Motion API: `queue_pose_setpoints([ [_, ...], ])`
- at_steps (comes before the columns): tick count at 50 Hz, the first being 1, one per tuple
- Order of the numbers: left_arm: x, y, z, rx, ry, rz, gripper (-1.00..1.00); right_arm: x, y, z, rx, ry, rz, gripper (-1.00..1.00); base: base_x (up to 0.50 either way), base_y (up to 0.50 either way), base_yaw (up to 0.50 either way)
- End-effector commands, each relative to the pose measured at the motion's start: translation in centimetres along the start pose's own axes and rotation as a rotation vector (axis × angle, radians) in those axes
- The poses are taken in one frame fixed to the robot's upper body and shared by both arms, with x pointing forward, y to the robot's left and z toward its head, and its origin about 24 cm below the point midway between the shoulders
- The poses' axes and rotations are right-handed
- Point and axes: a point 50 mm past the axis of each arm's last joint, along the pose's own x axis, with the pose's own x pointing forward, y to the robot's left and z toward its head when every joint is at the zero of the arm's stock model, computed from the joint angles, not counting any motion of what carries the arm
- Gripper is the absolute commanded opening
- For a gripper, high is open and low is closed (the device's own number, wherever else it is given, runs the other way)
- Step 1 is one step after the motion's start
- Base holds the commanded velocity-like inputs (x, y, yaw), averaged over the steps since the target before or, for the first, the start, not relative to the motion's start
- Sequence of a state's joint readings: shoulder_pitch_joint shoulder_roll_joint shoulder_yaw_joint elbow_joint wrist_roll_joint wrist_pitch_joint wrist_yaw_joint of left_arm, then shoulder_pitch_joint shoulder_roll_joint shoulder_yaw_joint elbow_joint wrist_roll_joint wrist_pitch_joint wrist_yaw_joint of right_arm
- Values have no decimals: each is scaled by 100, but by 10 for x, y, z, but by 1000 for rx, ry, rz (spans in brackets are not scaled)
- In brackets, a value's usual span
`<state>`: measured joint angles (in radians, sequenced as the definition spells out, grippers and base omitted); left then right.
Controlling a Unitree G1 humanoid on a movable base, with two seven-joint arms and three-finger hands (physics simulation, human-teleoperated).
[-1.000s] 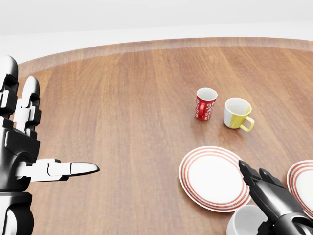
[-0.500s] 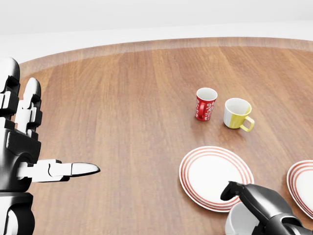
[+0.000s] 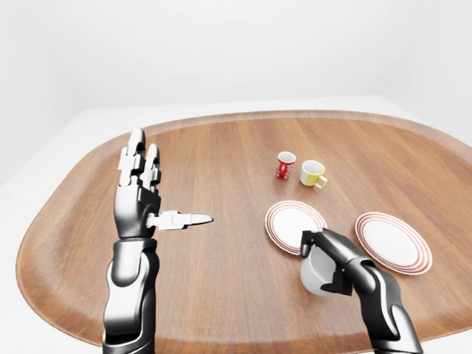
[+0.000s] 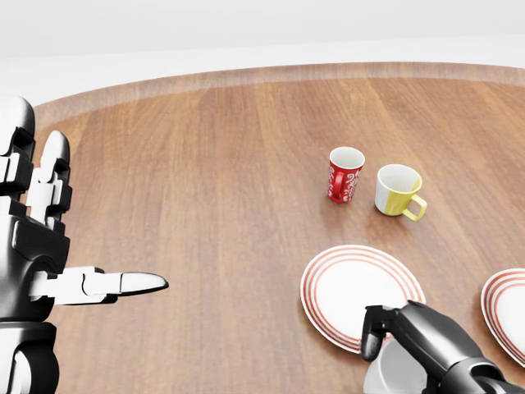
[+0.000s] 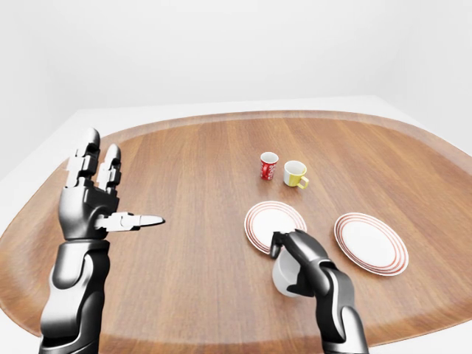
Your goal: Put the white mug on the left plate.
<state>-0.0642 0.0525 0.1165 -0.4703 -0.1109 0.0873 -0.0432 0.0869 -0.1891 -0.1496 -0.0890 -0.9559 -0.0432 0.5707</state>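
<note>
The white mug (image 3: 313,273) sits tilted on the wooden table (image 3: 221,162), just below the left red-ringed plate (image 3: 292,220). My right hand (image 3: 324,259) is shut on the mug, with its thumb on the near right side and its fingers curled over to the far left side. In the head view the mug (image 4: 382,371) is partly cut off by the bottom edge, and the hand hides most of it. My left hand (image 3: 164,188) is raised at the left with its fingers upright and spread, and it holds nothing.
A red patterned mug (image 4: 345,174) and a white-and-yellow mug (image 4: 399,190) stand above the left plate (image 4: 353,295). A second ringed plate (image 3: 392,242) lies to the right. The table's rounded edge runs near the bottom of the eye views.
My right hand has curled down from an open pose over the white mug and closed round it. The mug has shifted slightly left. My left hand has not moved.
</note>
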Motion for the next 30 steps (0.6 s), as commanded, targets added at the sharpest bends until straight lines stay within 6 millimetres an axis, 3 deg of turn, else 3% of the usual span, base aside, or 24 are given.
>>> queue_pose_setpoints([
  [1, 0, 0, -2, 2, 7, 0, 97, -30, -32, 38, 95, -159, -101, -100, 0, 0, 0],
  [9, 0, 0, -1, 3, 7, -2, 97, -63, -68, 74, 69, -320, -311, -100, 0, 0, 0],
  [18, 0, 0, -1, 3, 4, -2, 97, -75, -85, 88, 16, -387, -401, -100, 0, 0, 0],
  [23, -1, -1, -1, 4, 4, -4, 97, -61, -98, 97, -28, -411, -405, -100, 0, 0, 0],
  [30, 0, 0, -1, 4, 4, -3, 97, -12, -125, 111, -83, -396, -333, -100, 0, 0, 0],
])
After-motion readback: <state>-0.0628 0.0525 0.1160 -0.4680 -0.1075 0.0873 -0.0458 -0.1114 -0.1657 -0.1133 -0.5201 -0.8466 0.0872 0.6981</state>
